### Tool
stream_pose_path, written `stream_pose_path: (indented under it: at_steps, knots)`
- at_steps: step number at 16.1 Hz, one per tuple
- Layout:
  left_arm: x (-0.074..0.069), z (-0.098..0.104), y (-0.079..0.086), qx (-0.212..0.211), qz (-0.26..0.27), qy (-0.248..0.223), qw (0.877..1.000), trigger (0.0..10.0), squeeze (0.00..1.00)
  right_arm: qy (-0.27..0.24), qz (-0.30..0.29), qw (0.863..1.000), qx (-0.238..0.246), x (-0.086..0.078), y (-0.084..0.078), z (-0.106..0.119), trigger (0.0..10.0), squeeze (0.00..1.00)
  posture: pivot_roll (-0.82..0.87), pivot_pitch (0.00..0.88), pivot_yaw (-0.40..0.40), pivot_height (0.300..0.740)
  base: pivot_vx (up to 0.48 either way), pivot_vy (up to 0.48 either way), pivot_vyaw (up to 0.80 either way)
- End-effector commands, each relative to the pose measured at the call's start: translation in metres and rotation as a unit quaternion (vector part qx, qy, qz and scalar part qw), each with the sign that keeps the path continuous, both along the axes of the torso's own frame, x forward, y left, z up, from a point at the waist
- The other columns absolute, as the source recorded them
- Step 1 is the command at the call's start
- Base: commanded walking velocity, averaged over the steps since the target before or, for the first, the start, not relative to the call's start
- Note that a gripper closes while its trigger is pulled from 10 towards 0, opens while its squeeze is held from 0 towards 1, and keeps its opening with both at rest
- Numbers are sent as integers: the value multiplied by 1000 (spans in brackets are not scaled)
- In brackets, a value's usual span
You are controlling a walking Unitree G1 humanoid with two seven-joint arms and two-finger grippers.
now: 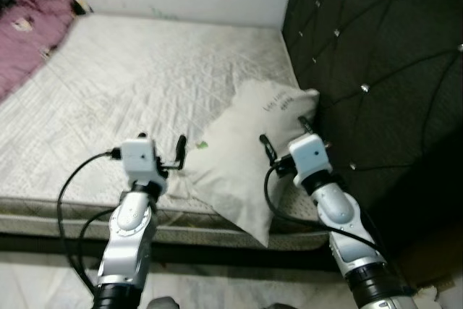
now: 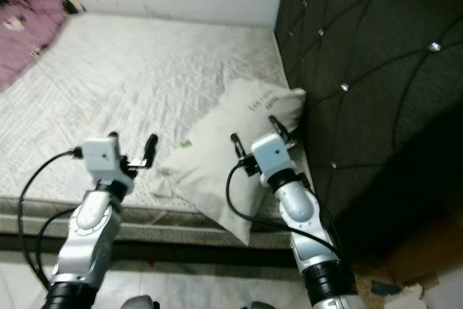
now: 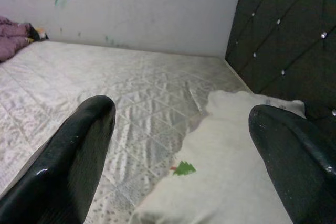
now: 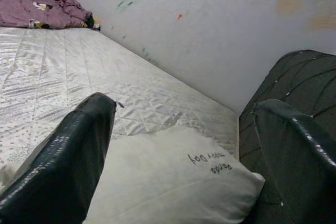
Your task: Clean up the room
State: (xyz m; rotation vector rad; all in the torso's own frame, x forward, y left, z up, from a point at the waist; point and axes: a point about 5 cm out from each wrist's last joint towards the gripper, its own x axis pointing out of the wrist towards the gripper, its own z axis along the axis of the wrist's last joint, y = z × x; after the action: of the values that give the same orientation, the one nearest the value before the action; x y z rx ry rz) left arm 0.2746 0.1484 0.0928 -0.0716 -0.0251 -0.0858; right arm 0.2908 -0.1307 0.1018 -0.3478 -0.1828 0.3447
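Note:
A white pillow (image 1: 242, 168) with small dark lettering lies on the bed's near right corner, leaning against the dark headboard (image 1: 383, 70). A small green mark (image 3: 184, 169) shows on its left edge. My left gripper (image 1: 160, 144) hovers open just left of the pillow, above the mattress's front edge. My right gripper (image 1: 286, 137) is open over the pillow's right half, close to the headboard. Nothing sits between either pair of fingers. A crumpled pink blanket (image 1: 25, 27) lies on the far left corner of the bed.
The white quilted mattress (image 1: 137, 77) runs back to a pale wall (image 3: 136, 9) with small paint marks. The tufted headboard walls off the right side. White floor (image 1: 36, 280) lies below the bed's front edge, with clutter (image 2: 405, 287) at the lower right.

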Motion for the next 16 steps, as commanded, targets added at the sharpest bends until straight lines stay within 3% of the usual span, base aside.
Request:
stream_pose_path:
  at_steps: [1, 8, 14, 16]
  knots:
    - [3, 7, -6, -4, -15, -17, 1000, 10000, 0, -8, -7, 1000, -2, 2, -5, 4, 10000, 0, -28, 0, -36, 740, 259, 0, 0]
    - [3, 8, -7, -4, -20, -19, 1000, 10000, 0, -8, -16, 1000, -1, 3, -8, 4, 10000, 0, -29, 0, -33, 740, 274, 0, 0]
    - [3, 7, -6, -4, -12, -13, 1000, 10000, 0, -5, -20, 1000, 0, 4, -11, 3, 10000, 0, -24, 0, -35, 740, 0, 0, 0]
    - [4, 6, -5, -5, -9, -11, 1000, 10000, 0, -1, -23, 1000, 2, 5, -12, 2, 10000, 0, -20, 0, -35, 740, 0, 0, -728]
